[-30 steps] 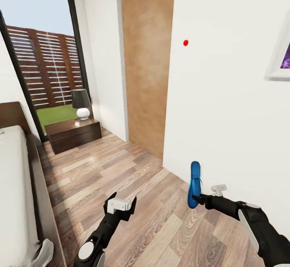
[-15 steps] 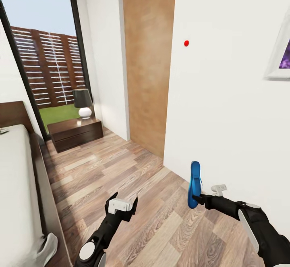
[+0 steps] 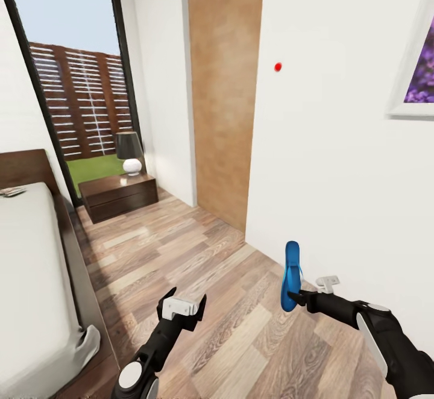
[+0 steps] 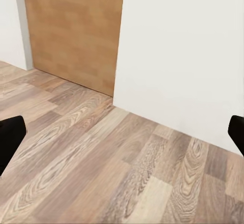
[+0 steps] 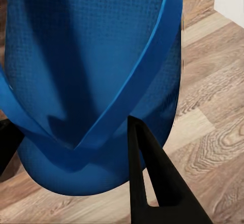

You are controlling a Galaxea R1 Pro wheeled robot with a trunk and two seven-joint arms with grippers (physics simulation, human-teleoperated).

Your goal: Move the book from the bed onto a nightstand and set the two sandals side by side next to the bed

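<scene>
Over floor (image 3: 241, 339), gripper (image 3: 293, 295) pinches sandal (image 3: 291, 275) (upright).

White walls (image 3: 337, 164) rise from a grey-brown wood-plank floor (image 3: 205, 266), with a brown door (image 3: 220, 91), a tall dark-framed window (image 3: 66, 79) showing a slatted fence and grass, and a white-framed purple picture (image 3: 416, 79).
</scene>
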